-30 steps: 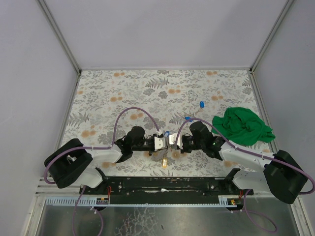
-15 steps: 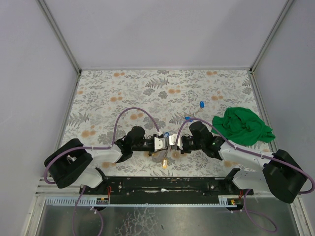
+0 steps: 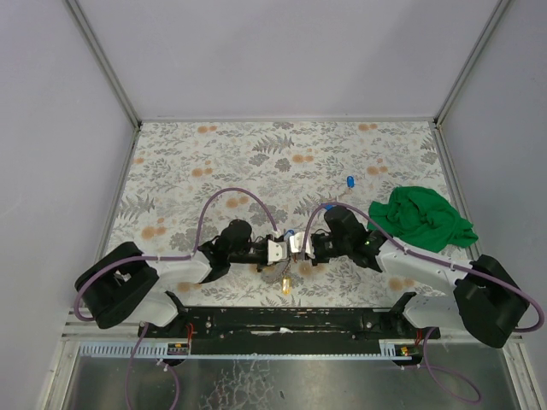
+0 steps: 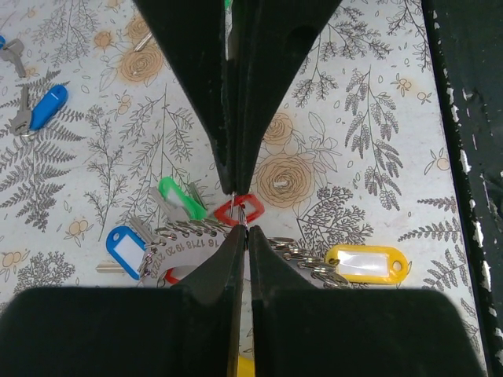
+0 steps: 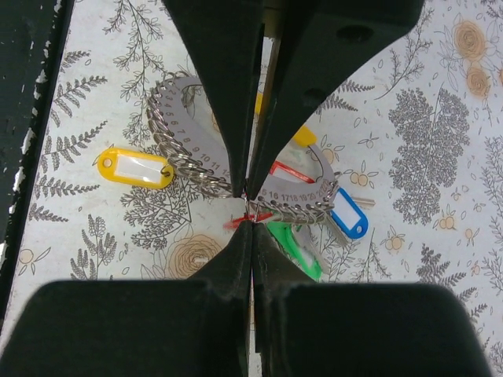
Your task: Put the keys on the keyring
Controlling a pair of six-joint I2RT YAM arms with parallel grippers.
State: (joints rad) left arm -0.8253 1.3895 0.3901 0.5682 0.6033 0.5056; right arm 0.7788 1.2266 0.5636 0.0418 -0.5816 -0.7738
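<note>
The keyring (image 3: 285, 275) is a numbered metal plate strung with small rings and yellow, blue, green and red tags. It shows under the tips in the left wrist view (image 4: 185, 236) and the right wrist view (image 5: 295, 192). My left gripper (image 3: 280, 248) and right gripper (image 3: 297, 243) meet tip to tip above it. Both are shut, left (image 4: 240, 214) and right (image 5: 251, 209), pinching a thin wire ring by a red tag (image 4: 250, 207). A loose blue-tagged key (image 3: 349, 180) lies farther back, and one shows in the left wrist view (image 4: 43, 106).
A crumpled green cloth (image 3: 423, 218) lies at the right, beside the right arm. The floral mat (image 3: 214, 162) covers the table. A black rail (image 3: 282, 320) runs along the near edge, and purple cables arch over both arms.
The right arm has shifted a little left and back, bringing its tips closer to the left gripper. The hanging keyring bunch has shifted slightly. Both grippers stay shut.
</note>
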